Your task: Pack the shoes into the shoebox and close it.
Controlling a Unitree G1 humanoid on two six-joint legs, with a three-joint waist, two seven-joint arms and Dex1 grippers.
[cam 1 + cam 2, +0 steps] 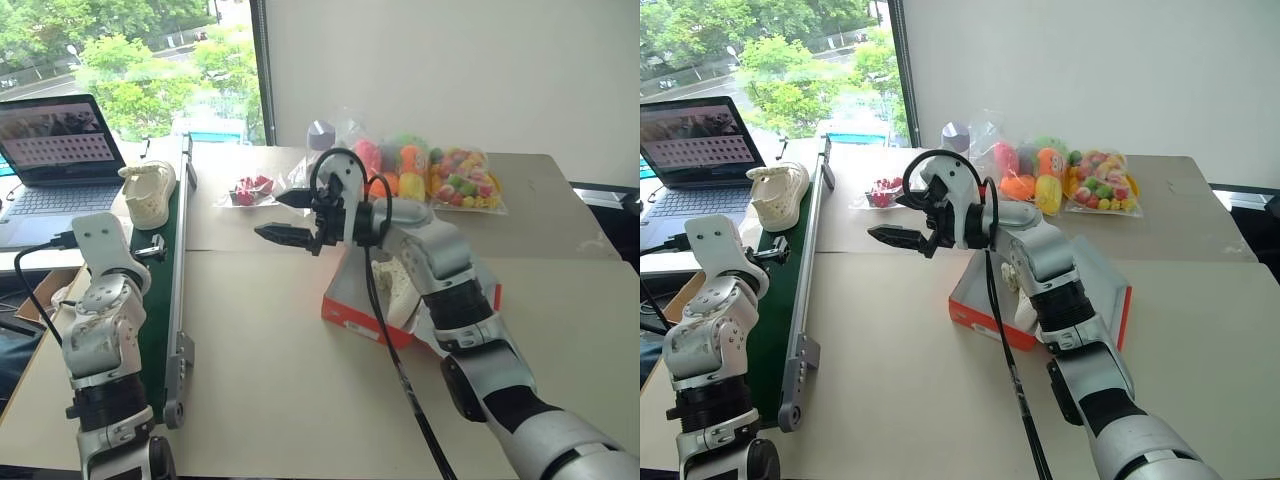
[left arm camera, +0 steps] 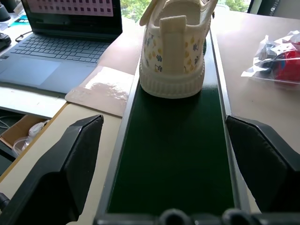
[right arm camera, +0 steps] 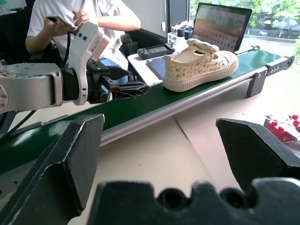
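Green conveyor belt [image 1: 160, 300] along table's left. Red shoebox [image 1: 975, 310] right of centre, open, one shoe [image 1: 395, 290] inside. Other shoe [image 1: 148, 193] on belt's far end. My left claw [image 3: 133, 89] empty, jaws apart, near side of it. My right claw [image 1: 285, 215] spread, empty, above table.

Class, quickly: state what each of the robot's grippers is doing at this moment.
Left gripper: open, holding nothing, lined up with the shoe on the conveyor belt.
Right gripper: open, holding nothing.
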